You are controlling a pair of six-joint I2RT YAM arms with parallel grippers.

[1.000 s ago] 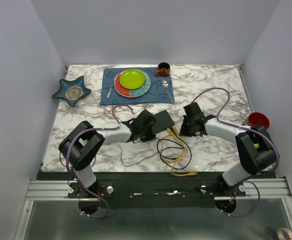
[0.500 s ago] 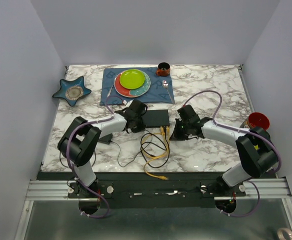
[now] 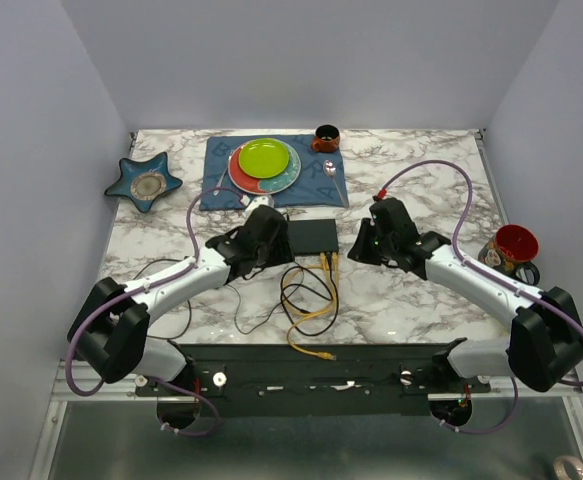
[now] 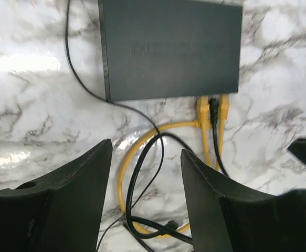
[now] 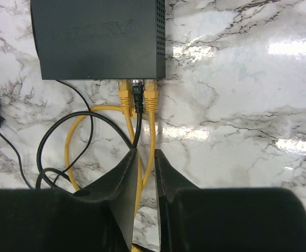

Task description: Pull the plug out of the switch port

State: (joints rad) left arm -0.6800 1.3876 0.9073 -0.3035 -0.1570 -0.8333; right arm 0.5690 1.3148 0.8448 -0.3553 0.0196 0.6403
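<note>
Nearest the bases, a loose yellow cable end (image 3: pixel 321 353) is lying on the marble counter (image 3: pixel 421 300). Just past it, yellow cables (image 3: pixel 316 308) and a thin black cord (image 3: pixel 253 312) are looping in a tangle. The cables are running up to the switch (image 3: pixel 313 236), which is lying flat mid-counter between the two arms, with its sockets along the near edge. Three plugs are sitting side by side in that edge, toward its right end: left yellow plug (image 5: pixel 124 90), black plug (image 5: pixel 138 93), right yellow plug (image 5: pixel 151 90). All are looking seated. The left gripper (image 3: pixel 269 238) is hovering just left of the switch, its fingers (image 4: pixel 90 178) standing wide apart and holding nothing. The right gripper (image 3: pixel 363 246) is hovering just right of the switch, its fingers (image 5: pixel 124 194) drawn nearly together with only a thin slit between them. A yellow cable is showing through that slit in the wrist view, but from above the gripper is sitting apart from the cables, so it isn't looking clamped on anything. A red mug (image 3: pixel 514 243) is standing at the right counter edge. Farther back, a blue mat (image 3: pixel 326 188) is carrying a green plate (image 3: pixel 263 157) stacked on a red-and-teal plate (image 3: pixel 271 182), with a brown cup (image 3: pixel 325 137) at its far right corner. A star-shaped blue dish (image 3: pixel 144 182) is sitting far left.
</note>
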